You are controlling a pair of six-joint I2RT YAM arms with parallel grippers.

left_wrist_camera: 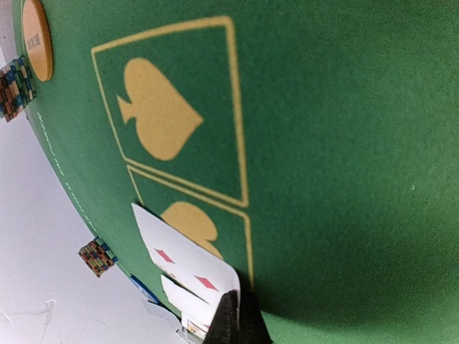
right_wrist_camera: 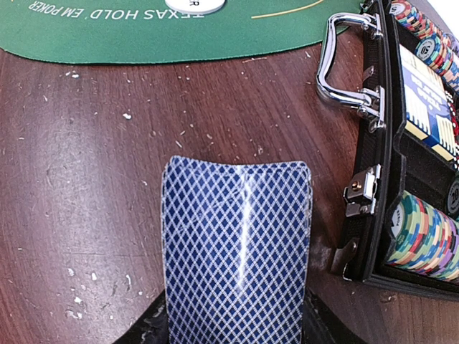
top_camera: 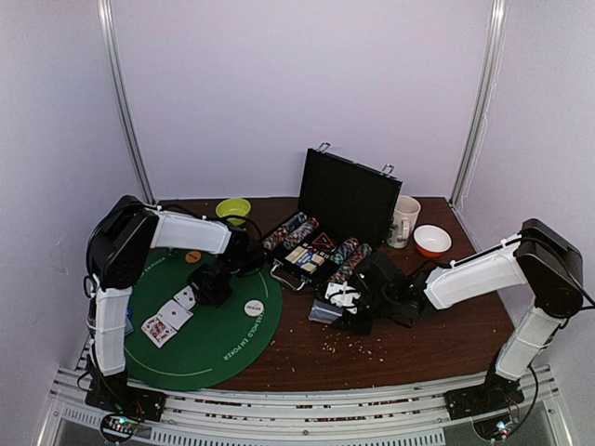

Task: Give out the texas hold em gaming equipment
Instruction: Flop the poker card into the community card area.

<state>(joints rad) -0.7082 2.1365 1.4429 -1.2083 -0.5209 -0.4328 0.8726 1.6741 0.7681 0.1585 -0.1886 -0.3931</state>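
Right fingers [right_wrist_camera: 143, 331] are clamping the deck [right_wrist_camera: 237, 251] by its near end, back up, its long axis pointing toward the mat [right_wrist_camera: 107, 36] ahead and leftward. We are holding the left gripper [left_wrist_camera: 233, 319] pinched closed on a face-up card's edge, over the mat beside dealt cards [left_wrist_camera: 183, 265], so it is sitting nearer.

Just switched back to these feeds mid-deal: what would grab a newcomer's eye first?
The round green felt mat at the left front stands out, with face-up cards on it and the left gripper pinching one close by them. Mid-table, the open black case shows rows of striped chips. In front of it the right gripper pinches a blue diamond-backed deck over the brown table.
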